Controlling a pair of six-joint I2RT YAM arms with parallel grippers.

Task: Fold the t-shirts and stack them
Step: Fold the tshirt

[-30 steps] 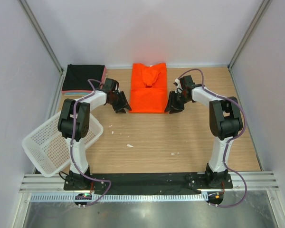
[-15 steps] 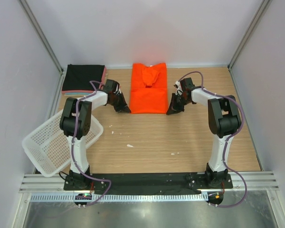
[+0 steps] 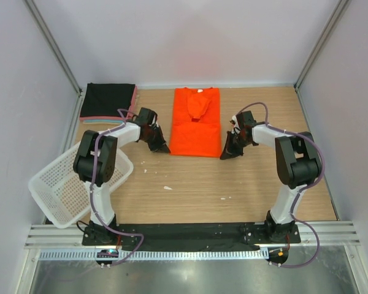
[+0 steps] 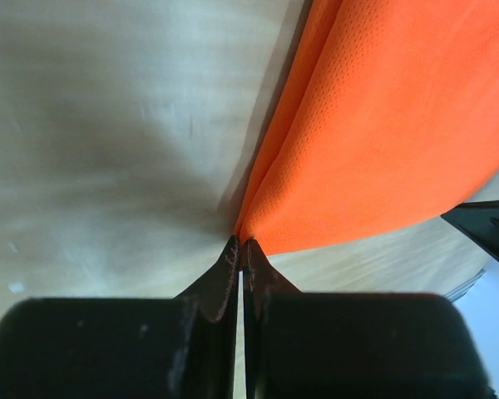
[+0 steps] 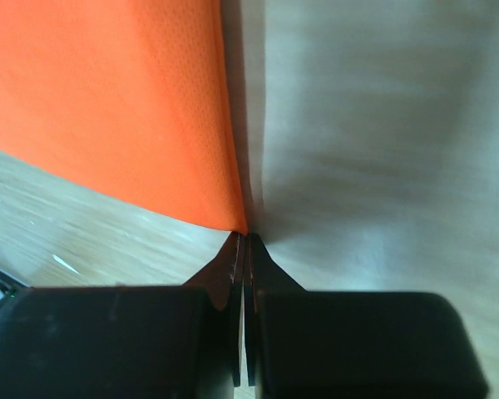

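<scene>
Since its 7 and 5 o'clock corners are pinched, left gripper [image 3: 161, 147] and right gripper [image 3: 227, 154] each clamp the orange t-shirt [image 3: 195, 131], flat toward 12 o'clock, to drag it toward 6 o'clock; folded stack [image 3: 108, 101] sits at 10 o'clock.

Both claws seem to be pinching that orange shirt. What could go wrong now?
The left gripper and right gripper each pinch only the very tip of a near corner of the orange t-shirt, so a corner could slip free. The bunched lump near its collar might make the fold uneven.
</scene>
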